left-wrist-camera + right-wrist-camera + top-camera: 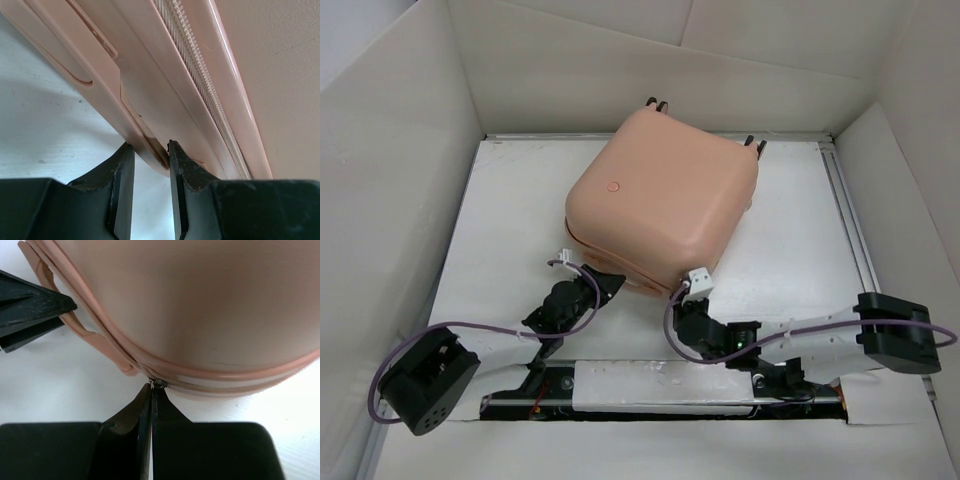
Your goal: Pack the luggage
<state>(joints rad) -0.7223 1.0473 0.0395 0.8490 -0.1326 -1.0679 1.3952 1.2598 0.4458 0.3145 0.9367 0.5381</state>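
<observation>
The luggage is a pale peach-pink hard-shell suitcase lying closed in the middle of the table, wheels at its far edge. My left gripper is at its near left side. In the left wrist view the gripper is closed around the edge of the luggage's flat handle, next to the zipper teeth. My right gripper is at the near corner. In the right wrist view it is shut on the small metal zipper pull at the seam of the luggage.
White cardboard walls box in the table on the left, back and right. An aluminium rail runs along the right side. The left gripper's fingers show at the left of the right wrist view, on the handle.
</observation>
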